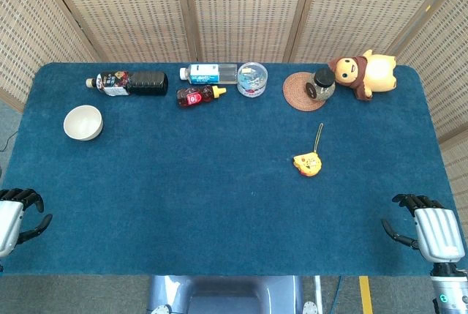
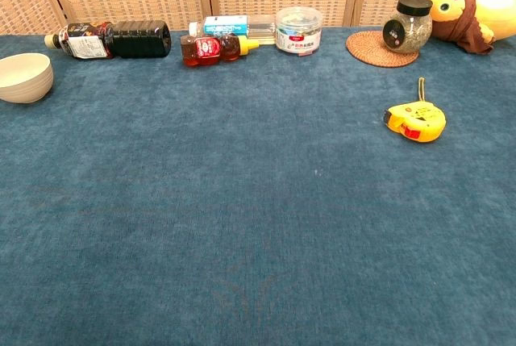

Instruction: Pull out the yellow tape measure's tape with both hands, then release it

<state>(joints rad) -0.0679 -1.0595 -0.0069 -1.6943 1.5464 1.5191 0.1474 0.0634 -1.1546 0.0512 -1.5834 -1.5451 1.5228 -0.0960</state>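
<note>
The 1 yellow tape measure (image 1: pixel 307 163) sits right of centre on the counter (image 1: pixel 219 204), likely light, hard and slick, best pinched by case and tape tip, while the left hand (image 1: pixel 16 215) and right hand (image 1: pixel 424 227), 2 in all, wait empty, fingers loosely curled.

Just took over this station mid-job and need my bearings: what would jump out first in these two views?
The yellow tape measure lies alone on the blue table, right of centre, its strap trailing toward the back. Along the far edge runs a row of clutter, ending at the right with a plush toy beside a jar on a woven coaster. The left robot hand and right robot hand wait empty at the near corners.
</note>
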